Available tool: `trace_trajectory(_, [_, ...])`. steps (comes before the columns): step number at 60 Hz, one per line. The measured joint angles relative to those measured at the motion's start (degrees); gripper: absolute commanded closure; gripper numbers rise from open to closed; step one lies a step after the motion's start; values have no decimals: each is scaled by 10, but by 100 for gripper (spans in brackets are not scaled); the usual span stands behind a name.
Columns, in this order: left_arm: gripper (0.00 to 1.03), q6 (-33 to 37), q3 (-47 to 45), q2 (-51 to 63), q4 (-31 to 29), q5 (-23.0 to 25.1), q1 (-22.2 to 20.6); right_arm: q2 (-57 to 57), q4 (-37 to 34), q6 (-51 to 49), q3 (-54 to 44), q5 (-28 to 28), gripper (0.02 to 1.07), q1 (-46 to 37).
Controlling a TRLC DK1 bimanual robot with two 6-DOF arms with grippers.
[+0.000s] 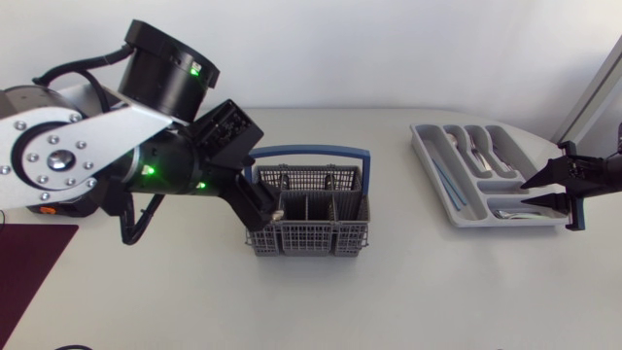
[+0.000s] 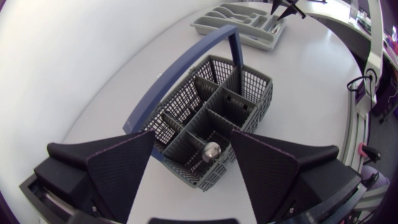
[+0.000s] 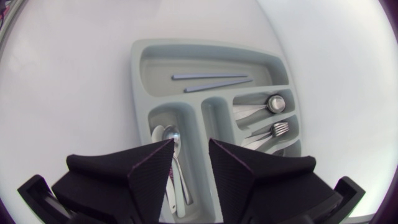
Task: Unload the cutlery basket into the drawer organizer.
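The grey cutlery basket (image 1: 309,236) with a blue handle (image 1: 311,152) stands mid-table. My left gripper (image 1: 260,199) hangs open over its left end. In the left wrist view the basket (image 2: 249,81) lies just ahead of the left gripper (image 2: 193,134), and one round-ended silver piece (image 2: 211,150) stands in a near cell. The grey drawer organizer (image 1: 505,221) sits at the right. My right gripper (image 3: 191,165) is open above the organizer (image 3: 140,74) with nothing between its fingers. Spoons (image 3: 171,140) lie in the compartment under it.
The organizer also holds two thin blue-grey sticks (image 3: 208,79), a spoon (image 3: 273,104) and forks (image 3: 280,129). A dark red mat (image 1: 24,267) lies at the table's front left corner. Bare white table lies between basket and organizer.
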Motion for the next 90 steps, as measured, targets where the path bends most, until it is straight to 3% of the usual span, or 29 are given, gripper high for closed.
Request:
trace_trajectory(13, [19, 15, -16, 0, 4, -58, -42, -74, -2, 68, -98, -21, 60, 22])
trace_trajectory(19, [19, 15, -16, 3, 4, -75, -63, -109, -40, 109, -120, -38, 60, 43])
trace_trajectory(34, [21, 12, -8, 47, 5, -139, -80, -229, -69, 176, -208, -83, 60, 103])
trace_trajectory(50, [21, -44, 114, 131, -91, -207, -111, -335, -30, 250, -301, -103, 57, 166])
trace_trajectory(90, [27, -98, 192, 218, -198, -223, -129, -412, 74, 389, -387, -106, 55, 259])
